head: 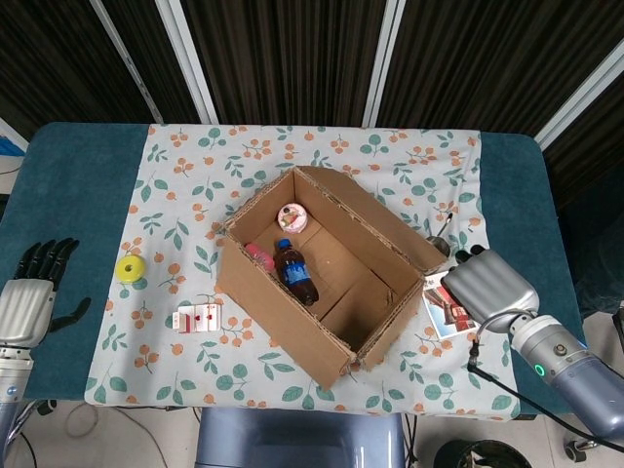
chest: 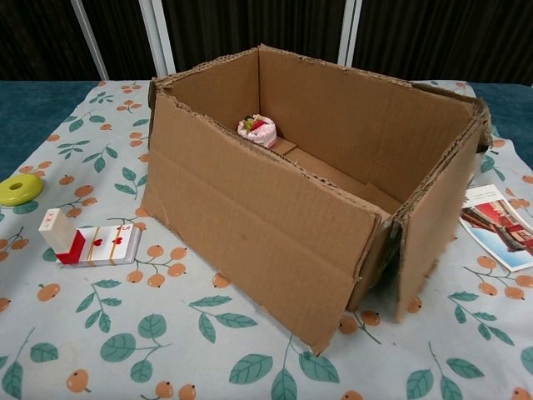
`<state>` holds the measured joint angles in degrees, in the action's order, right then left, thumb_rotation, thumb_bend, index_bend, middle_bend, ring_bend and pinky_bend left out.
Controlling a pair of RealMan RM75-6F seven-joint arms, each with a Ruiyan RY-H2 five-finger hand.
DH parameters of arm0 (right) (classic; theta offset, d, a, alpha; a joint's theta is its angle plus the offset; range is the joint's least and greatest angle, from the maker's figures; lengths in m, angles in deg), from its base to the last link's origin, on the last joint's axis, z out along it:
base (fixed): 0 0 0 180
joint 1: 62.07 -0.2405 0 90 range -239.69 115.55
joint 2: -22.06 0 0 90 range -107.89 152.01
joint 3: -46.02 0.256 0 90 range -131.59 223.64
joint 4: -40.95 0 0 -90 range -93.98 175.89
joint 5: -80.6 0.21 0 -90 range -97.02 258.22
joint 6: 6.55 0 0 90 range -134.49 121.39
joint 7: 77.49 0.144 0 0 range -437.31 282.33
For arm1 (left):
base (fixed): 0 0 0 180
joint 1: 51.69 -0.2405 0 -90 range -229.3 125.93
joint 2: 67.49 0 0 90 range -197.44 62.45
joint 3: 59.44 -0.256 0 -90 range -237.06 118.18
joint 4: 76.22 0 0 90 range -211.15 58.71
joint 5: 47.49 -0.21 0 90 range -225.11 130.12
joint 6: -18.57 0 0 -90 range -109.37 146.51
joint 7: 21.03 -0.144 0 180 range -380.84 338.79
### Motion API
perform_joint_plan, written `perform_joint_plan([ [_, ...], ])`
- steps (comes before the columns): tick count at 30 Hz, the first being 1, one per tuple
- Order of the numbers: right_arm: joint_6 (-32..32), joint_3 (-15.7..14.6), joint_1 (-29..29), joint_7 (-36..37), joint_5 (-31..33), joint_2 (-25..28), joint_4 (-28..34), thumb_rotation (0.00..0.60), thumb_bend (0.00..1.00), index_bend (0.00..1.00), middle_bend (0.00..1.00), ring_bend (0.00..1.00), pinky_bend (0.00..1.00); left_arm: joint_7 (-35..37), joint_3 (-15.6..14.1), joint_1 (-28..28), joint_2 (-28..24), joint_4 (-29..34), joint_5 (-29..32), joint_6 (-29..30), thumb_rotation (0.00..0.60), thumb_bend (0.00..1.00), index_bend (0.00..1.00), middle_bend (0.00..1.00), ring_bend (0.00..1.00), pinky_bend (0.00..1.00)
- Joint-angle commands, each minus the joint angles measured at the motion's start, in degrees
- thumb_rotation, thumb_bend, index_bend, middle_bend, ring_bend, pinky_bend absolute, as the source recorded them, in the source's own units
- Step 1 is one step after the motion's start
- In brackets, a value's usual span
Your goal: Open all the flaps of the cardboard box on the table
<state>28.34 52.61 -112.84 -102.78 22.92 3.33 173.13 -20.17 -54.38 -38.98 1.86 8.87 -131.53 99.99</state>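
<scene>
Cardboard box (head: 322,273) open at mid-surface, flaps folded down outside.
Right hand (head: 487,283) sits just beside the box's right end, over a card (head: 447,310) near the right edge; grip state unclear. Left hand (head: 34,292) at left edge, well apart, fingers spread, empty.

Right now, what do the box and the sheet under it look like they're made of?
The cardboard box looks like brown corrugated cardboard, matte: rough edges torn along the rim. The tablecloth looks like thin printed fabric or plastic sheeting, with leaf and orange-fruit motifs; I cannot tell which.
</scene>
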Motion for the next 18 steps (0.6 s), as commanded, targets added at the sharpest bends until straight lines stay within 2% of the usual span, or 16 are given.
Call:
perform_joint_plan([
  [1,0.62,0.00,1.09,0.15,-0.83,-1.12,-0.66,0.600,1.00,0.60,0.50,0.28,0.28,0.00,0.02,-0.01,0.00,0.00,0.00,0.03,0.600,0.26,0.06,0.09,0.03,0.05],
  [4,2.45,-0.10,2.51,0.63,-1.55,-2.95,-1.42,0.600,1.00,0.60,0.47,0.27,0.27,-0.04,0.03,-0.05,-0.02,0.02,-0.05,0.13,0.600,0.26,0.06,0.09,0.03,0.04],
  [6,5.25,-0.39,4.30,0.85,-2.81,-5.19,-2.32,0.600,0.95,0.59,0.43,0.26,0.26,-0.26,-0.05,-0.13,-0.10,0.11,-0.18,0.28,0.600,0.26,0.06,0.08,0.03,0.04],
  [8,11.21,-1.30,7.93,0.63,-5.57,-9.40,-3.98,0.600,0.84,0.53,0.38,0.24,0.25,-1.07,-0.40,-0.26,-0.44,0.60,-0.48,0.28,0.600,0.26,0.06,0.08,0.03,0.05],
  [9,14.11,-1.79,9.62,0.19,-6.95,-11.38,-4.79,0.600,0.75,0.47,0.34,0.22,0.25,-1.58,-0.58,-0.32,-0.70,0.97,-0.64,0.28,0.600,0.25,0.06,0.07,0.03,0.04],
  [11,23.23,-3.77,15.40,-0.85,-8.66,-17.32,-7.39,0.600,0.56,0.30,0.23,0.16,0.25,-3.99,-1.45,-0.73,-1.99,2.71,-1.00,0.10,0.600,0.23,0.04,0.04,0.01,0.02],
  [14,30.41,-4.77,19.57,-2.13,-10.38,-22.70,-9.60,0.600,0.35,0.07,0.09,0.07,0.24,-6.06,-1.97,-1.17,-3.45,5.03,-0.29,-0.47,0.600,0.17,0.01,0.00,0.00,0.00],
  [16,34.33,-5.42,22.20,-2.32,-11.11,-25.79,-11.02,0.600,0.27,0.01,0.03,0.02,0.24,-7.88,-2.37,-1.68,-4.36,6.00,0.04,-0.34,0.600,0.12,0.00,0.00,0.00,0.00],
  [18,37.05,-5.88,24.14,-2.19,-11.71,-27.98,-12.27,0.600,0.22,0.00,0.01,0.01,0.24,-9.09,-2.67,-2.21,-4.88,6.50,0.16,0.13,0.600,0.11,0.00,0.00,0.00,0.00],
])
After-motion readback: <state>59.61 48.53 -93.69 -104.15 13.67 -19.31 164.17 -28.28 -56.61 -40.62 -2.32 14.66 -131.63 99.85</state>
